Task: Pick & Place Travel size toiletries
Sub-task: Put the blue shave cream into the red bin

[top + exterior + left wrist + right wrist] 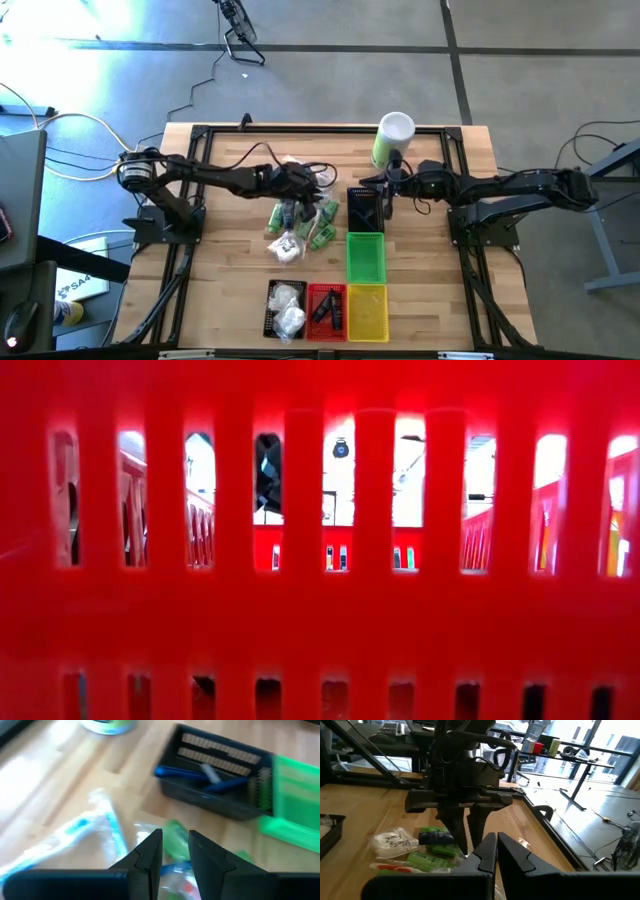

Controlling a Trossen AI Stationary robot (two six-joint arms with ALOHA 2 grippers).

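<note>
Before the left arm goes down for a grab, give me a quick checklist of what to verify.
1. Left hand above the toiletries pile: ok, a green bottle lies beneath it.
2. Left hand open and empty: ok, fingers apart, nothing between them.
3. Right hand away from the pile: ok, shut, near the black basket.
4. Black basket has room: ok, holds blue tubes, space left.
5. Low view usable: not ok, the red basket blocks it.
</note>
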